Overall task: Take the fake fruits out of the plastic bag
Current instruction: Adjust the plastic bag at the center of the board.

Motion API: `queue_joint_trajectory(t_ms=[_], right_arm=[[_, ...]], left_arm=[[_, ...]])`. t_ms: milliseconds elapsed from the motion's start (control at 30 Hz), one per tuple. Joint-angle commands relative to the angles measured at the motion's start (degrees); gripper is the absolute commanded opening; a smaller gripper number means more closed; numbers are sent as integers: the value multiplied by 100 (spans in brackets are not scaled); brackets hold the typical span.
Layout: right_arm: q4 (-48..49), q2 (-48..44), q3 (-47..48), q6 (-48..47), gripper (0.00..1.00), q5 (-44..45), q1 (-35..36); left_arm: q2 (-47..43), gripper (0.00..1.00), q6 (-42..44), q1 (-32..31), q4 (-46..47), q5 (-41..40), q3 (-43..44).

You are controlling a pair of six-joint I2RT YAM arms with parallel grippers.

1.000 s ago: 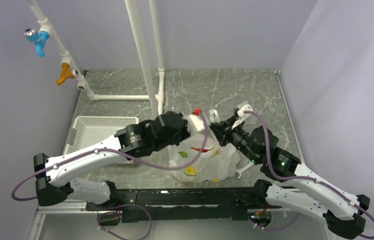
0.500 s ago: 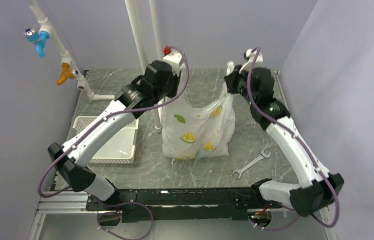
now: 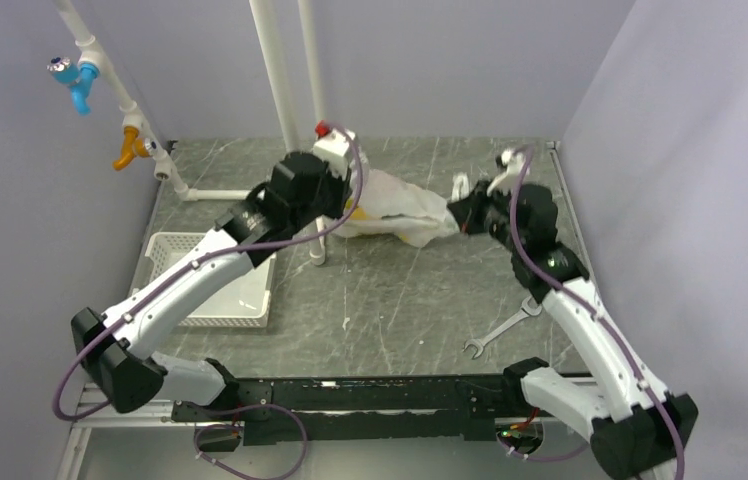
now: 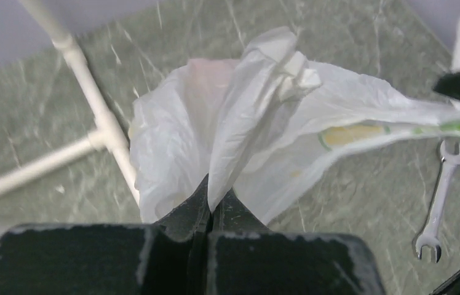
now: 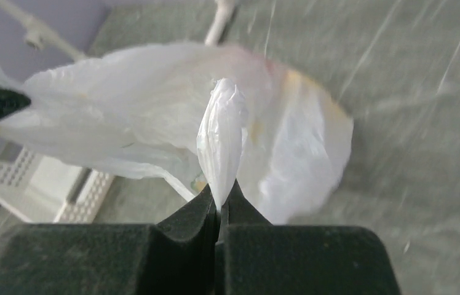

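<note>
Left gripper: jaws together, pinching a fold of thin white film. Right gripper: jaws likewise together on a twisted strip of the same film, probably a handle.

The plastic bag hangs stretched between the two grippers over the far middle of the table, sagging in its belly. Cannot tell whether it touches the surface. The fake fruits do not show plainly. Only faint pink and yellow tints come through the film, some of which may be prints. Which way the bag's mouth faces is unclear.

Risks, as judged:
- The film is thin and both pinches are small, so a hard pull apart could tear it or slip it out of a jaw.
- Round, glossy fruits falling onto a hard, flat top would roll, perhaps to the open near edge or under the arms.
- The left gripper works just beside the white pipe upright, and loose film could snag there.

Surface: grey-green marbled table. A wrench lies near right, and a white latticed tray sits at the left.

Room: pale lilac walls on three sides. A pipe on the left wall carries a blue tap and an orange tap.
</note>
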Motion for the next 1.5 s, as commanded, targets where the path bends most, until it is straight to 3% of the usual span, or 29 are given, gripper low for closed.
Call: queue_joint_trajectory(t_ms=[0, 267, 400, 533, 700, 800, 1000, 1167, 1333, 1467], right_arm=[[158, -1150, -1264, 626, 0, -542, 38], [-9, -1985, -2151, 826, 0, -1963, 83], [165, -2197, -2460, 1016, 0, -2309, 210], [366, -2322, -2738, 1127, 0, -2501, 488], [186, -2308, -2896, 929, 11, -2023, 1179], [-5, -2130, -2835, 864, 21, -1781, 1455], [-1072, -1704, -2082, 440, 58, -713, 1487], [-1514, -1594, -1595, 131, 79, -527, 1492], [-1689, -1694, -998, -68, 93, -452, 1487], [-1945, -1351, -287, -552, 95, 31, 1487]], left_arm=[[-741, 0, -787, 11, 498, 118, -1367], [-2336, 3, -1985, 11, 667, 568, -3170], [-2934, 32, -1869, 7, 683, 768, -3426], [-3112, 52, -1687, 4, 425, 1171, -3403], [-2943, 83, -1402, 8, -42, 1482, -3000], [-2567, 90, -1055, 11, -533, 1350, -2401], [-1891, 86, -492, 11, -1201, 1031, -1537], [-1661, 68, -299, -4, -1473, 733, -1243], [-2321, 31, -579, -50, -617, 949, -2072], [-3208, 27, -940, -56, 224, 1058, -3157]])
